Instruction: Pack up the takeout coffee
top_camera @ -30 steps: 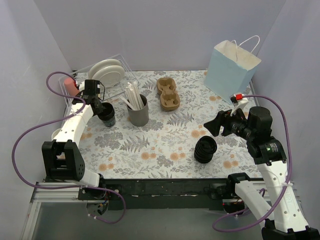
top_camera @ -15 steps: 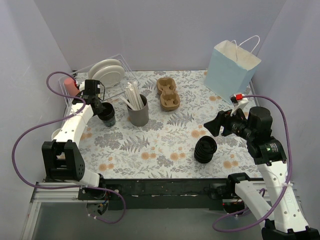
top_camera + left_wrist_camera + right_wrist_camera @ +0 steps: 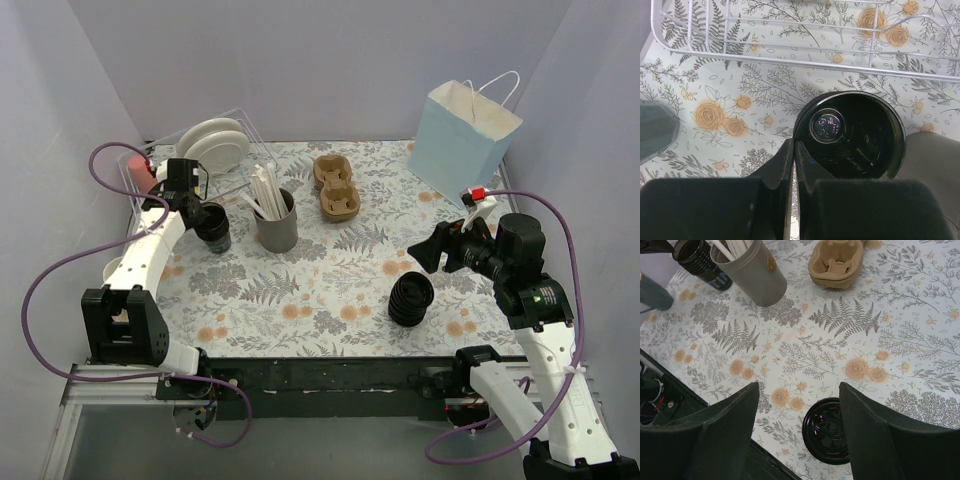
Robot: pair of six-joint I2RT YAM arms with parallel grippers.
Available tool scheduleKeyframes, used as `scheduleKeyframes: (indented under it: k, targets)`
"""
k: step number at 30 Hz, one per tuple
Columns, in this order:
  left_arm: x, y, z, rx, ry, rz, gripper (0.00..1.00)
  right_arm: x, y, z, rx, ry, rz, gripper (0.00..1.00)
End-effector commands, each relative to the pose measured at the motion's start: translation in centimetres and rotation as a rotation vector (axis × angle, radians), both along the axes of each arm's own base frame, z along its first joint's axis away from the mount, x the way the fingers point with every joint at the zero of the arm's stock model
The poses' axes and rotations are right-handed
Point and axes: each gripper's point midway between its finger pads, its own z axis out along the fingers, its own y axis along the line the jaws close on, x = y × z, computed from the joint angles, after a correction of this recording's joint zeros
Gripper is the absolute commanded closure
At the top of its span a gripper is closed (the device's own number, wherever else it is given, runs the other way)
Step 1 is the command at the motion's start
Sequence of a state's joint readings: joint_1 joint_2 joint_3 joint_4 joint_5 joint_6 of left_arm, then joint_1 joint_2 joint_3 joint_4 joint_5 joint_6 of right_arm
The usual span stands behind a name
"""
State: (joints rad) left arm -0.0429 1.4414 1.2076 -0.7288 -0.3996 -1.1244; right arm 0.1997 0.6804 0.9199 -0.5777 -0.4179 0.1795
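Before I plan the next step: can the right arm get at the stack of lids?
Probably yes. The right gripper hangs open close above the stack of lids, which stands apart from everything else, with nothing between them.

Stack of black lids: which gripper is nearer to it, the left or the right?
Right. The right gripper hovers open just above the stack of black lids; the left gripper is far off to the left, its fingers pinching the rim of the open black cup.

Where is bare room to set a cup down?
Free: front centre, between the grey straw cup and ribbed black lid stack; also between brown pulp carriers and blue paper bag. Crowded: back left, wire rack and lidless black cup.
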Motion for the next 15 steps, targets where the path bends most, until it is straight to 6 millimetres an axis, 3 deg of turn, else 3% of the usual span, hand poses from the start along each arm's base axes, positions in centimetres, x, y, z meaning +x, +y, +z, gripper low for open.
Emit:
scheduleKeyframes:
  k: [1,15]
  targets:
    - [0.6,0.4,3.8,0.006,-0.113,0.014,1.00,0.0,0.1,1.6,0.004,-0.061,0.007,0.27]
    - [0.5,0.1,6.5,-0.001,-0.174,-0.003,1.00,0.2,0.3,2.5,0.024,-0.053,0.005,0.28]
